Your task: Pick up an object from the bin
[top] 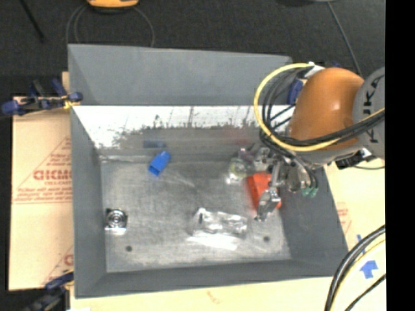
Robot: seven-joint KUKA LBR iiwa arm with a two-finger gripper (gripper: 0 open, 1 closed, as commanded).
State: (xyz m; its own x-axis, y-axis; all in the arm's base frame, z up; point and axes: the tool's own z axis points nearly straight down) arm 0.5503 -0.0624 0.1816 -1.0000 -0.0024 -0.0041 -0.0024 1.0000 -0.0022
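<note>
One arm [324,109] in from right, claw [267,206] down at red block [257,185].

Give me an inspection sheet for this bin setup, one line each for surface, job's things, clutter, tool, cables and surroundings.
Surface: grey metal bin, floor scuffed, far wall streaked.
Job's things: red-orange blocky piece at the floor's right, beside the tool; gripped or not cannot be told.
Clutter: small blue block far left; round silver metal part near left; crumpled clear plastic wrap near middle; small clear piece left of the red-orange one.
Tool: low in the bin's right side; open or shut cannot be told.
Cables: yellow and black cables looped about the arm's orange cover.
Surroundings: dark floor with thin wires beyond the bin.
</note>
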